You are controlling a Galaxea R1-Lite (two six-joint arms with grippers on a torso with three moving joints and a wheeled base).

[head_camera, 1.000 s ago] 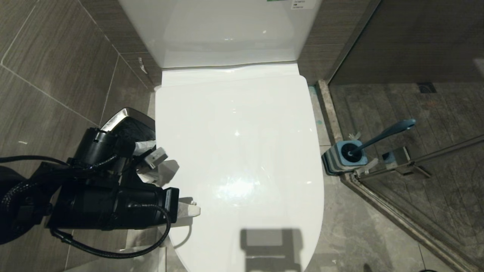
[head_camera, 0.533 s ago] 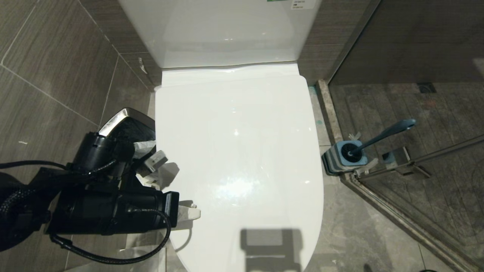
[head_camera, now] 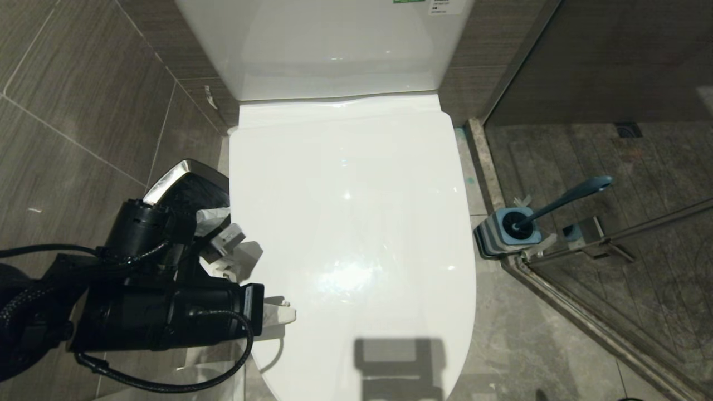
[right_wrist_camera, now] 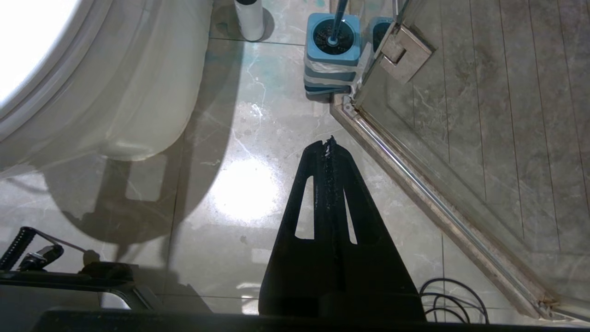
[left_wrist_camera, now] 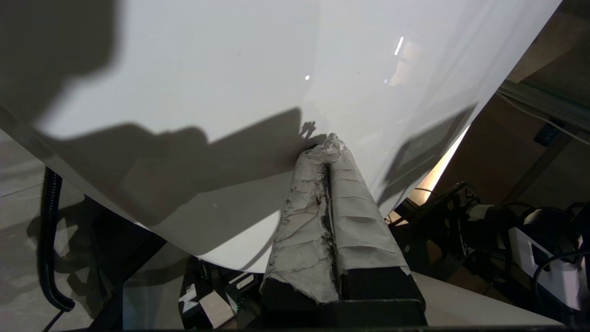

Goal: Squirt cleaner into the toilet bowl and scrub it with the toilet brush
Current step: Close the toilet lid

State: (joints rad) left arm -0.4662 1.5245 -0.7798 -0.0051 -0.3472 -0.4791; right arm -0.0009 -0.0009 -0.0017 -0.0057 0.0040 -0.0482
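Lid-raising stage. The toilet's lid (head_camera: 351, 223) is down, so the bowl beneath it is hidden; the brush (head_camera: 562, 200) stands in its holder (head_camera: 508, 231) on the floor to the right of the toilet, beside the glass shower door (head_camera: 613, 234). A white bottle with a dark top stands on the floor between the toilet and the holder. The left gripper (head_camera: 281, 312), its paper-wrapped jaws pressed together and holding nothing, has its tip at the lid's left edge, near the front. The right gripper (right_wrist_camera: 329, 143), jaws likewise closed and empty, hangs parked above the floor in front of the holder. To lift well, the closed tip should probably slip under the lid's overhang and rise in an arc about the rear hinges, slowly, since glossy plastic may slide off. A chrome-rimmed bin (head_camera: 186, 181) sits close behind the left arm. Compared with a second earlier, the left arm's wrist sits slightly nearer the bottom of the head view; lid and brush are unchanged.
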